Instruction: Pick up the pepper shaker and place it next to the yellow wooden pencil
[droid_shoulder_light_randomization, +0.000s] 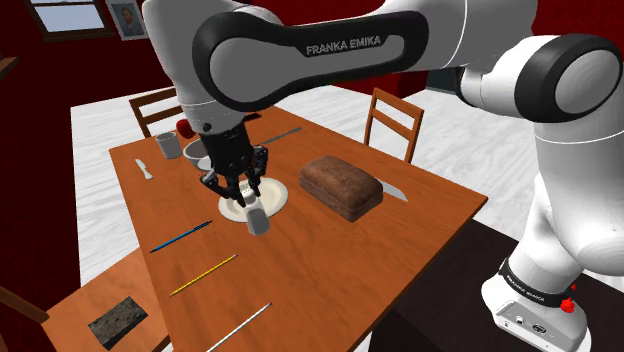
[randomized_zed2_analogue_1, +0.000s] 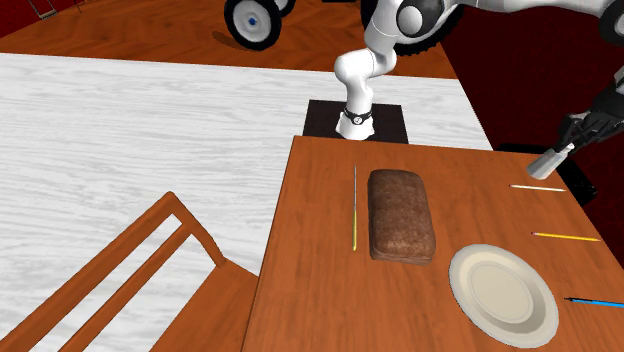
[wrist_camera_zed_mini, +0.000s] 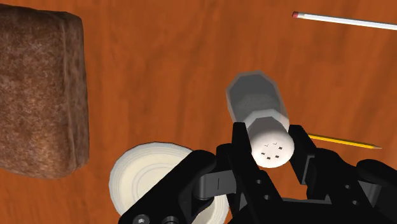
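Observation:
My gripper (droid_shoulder_light_randomization: 248, 200) is shut on the pepper shaker (droid_shoulder_light_randomization: 257, 220), a grey-white shaker with a holed cap, held tilted in the air above the wooden table (droid_shoulder_light_randomization: 330, 260). In the wrist view both fingers (wrist_camera_zed_mini: 240, 137) clasp the shaker (wrist_camera_zed_mini: 262, 121) near its cap. The yellow pencil (wrist_camera_zed_mini: 343, 140) lies on the table just beyond the shaker, on the side away from the plate (wrist_camera_zed_mini: 156, 181). From the shoulder view the yellow pencil (droid_shoulder_light_randomization: 203, 275) is nearer the table's front than the shaker. The second exterior view has the gripper (randomized_zed2_analogue_1: 566, 143) and shaker (randomized_zed2_analogue_1: 548, 160) above the white pencil (randomized_zed2_analogue_1: 537, 187), with the yellow pencil (randomized_zed2_analogue_1: 565, 237) below.
A brown loaf (droid_shoulder_light_randomization: 340, 186) and a knife (droid_shoulder_light_randomization: 395, 190) lie to the shoulder view's right of the plate (droid_shoulder_light_randomization: 272, 203). A blue pencil (droid_shoulder_light_randomization: 182, 236) and a white pencil (droid_shoulder_light_randomization: 238, 327) flank the yellow one. A mug (droid_shoulder_light_randomization: 167, 145) and bowl (droid_shoulder_light_randomization: 197, 155) stand behind. Chairs ring the table.

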